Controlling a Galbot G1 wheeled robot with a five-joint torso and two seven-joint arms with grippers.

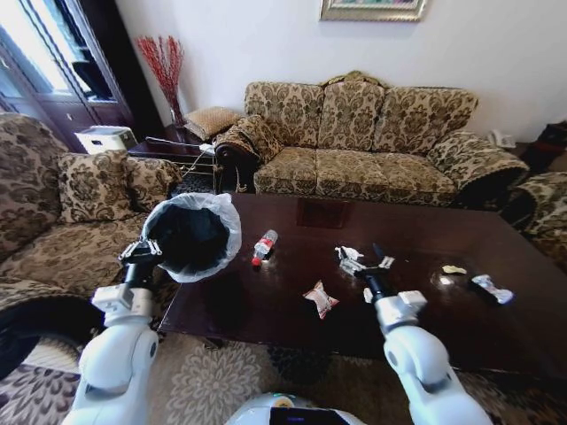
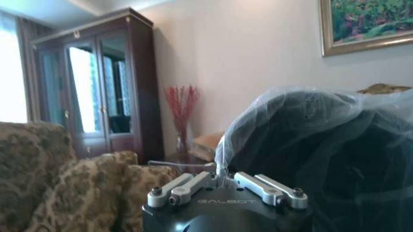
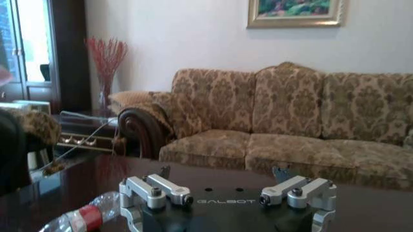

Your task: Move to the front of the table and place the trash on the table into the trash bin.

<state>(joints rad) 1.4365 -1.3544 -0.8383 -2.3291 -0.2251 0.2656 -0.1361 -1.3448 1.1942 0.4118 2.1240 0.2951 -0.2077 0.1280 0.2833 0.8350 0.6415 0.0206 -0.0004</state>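
The trash bin (image 1: 190, 235), black with a white bag over its rim, hangs tilted at the table's left edge, its mouth facing me. My left gripper (image 1: 142, 251) is shut on its rim, and the bag (image 2: 310, 145) bulges just past the closed fingers (image 2: 193, 181). Over the middle of the dark table (image 1: 416, 235) my right gripper (image 1: 372, 263) is open, beside a crumpled white tissue (image 1: 347, 257). In the right wrist view its fingers (image 3: 164, 171) stand wide apart above the table with nothing between them. A clear bottle with a red label (image 1: 264, 246) (image 3: 84, 218) lies left of it.
A red-and-white wrapper (image 1: 320, 298) lies near the table's front edge. A pale scrap (image 1: 454, 269) and another wrapper (image 1: 492, 289) lie at the right. A patterned sofa (image 1: 372, 142) stands behind the table, an armchair (image 1: 71, 204) at the left.
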